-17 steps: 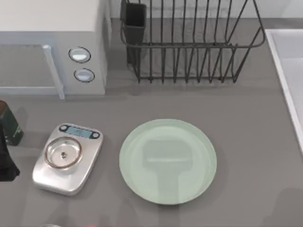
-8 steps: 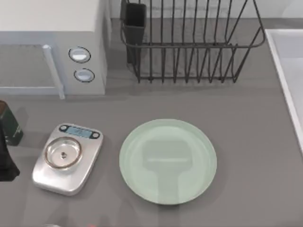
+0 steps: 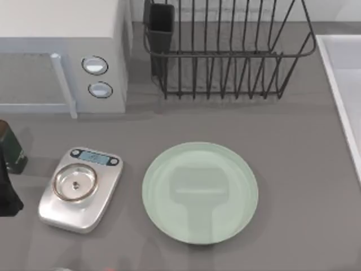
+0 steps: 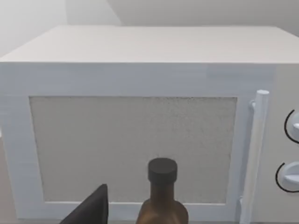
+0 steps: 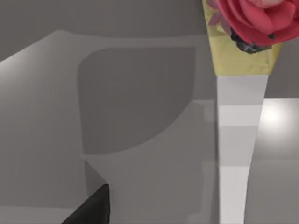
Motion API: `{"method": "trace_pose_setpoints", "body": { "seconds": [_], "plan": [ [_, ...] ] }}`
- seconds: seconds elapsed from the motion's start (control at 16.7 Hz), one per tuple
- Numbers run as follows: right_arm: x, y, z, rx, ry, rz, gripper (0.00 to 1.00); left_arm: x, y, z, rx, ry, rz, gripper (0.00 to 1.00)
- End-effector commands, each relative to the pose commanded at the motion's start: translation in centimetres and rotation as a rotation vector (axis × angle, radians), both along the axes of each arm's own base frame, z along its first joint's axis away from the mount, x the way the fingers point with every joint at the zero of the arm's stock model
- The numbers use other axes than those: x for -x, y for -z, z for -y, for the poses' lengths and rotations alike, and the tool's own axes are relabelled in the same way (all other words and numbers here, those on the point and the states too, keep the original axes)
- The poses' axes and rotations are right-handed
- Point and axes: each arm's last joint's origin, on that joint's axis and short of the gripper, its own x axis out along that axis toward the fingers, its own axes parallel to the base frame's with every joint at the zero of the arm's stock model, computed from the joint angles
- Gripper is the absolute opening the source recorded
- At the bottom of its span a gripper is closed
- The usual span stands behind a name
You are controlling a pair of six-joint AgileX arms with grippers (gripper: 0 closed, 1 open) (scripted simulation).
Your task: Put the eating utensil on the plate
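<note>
**Spoon handle close before the right gripper, plate bare at mid-bench**

The plate (image 3: 200,192) lies flat near the middle of the bench (image 3: 304,169), with nothing resting on it. To its left, just beside it but not touching, sits the kitchen scale (image 3: 80,189). Behind them stand the microwave (image 3: 62,53) at the back left and the wire dish rack (image 3: 225,51) at the back centre.

The right wrist view looks straight at the spoon (image 5: 238,154): its white handle runs up the right side of the picture, ending in a yellow piece topped by a pink, rose-like knob. One dark finger (image 5: 91,207) of the right gripper shows at the edge, apart from the handle; whether that gripper is apart or together cannot be told.

The left arm is at the bench's left edge, facing the microwave door with a brown bottle (image 4: 162,196) in front; one finger (image 4: 88,210) shows, its state untold.
</note>
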Motion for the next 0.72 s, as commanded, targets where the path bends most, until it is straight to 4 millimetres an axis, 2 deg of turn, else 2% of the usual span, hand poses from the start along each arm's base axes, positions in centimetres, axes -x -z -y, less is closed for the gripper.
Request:
{"method": "trace_pose_setpoints", "body": {
  "seconds": [0.72],
  "plan": [
    [0.00, 0.00, 0.00, 0.000, 0.000, 0.000, 0.02, 0.00, 0.00, 0.00, 0.000, 0.000, 0.000, 1.00]
  ]
}}
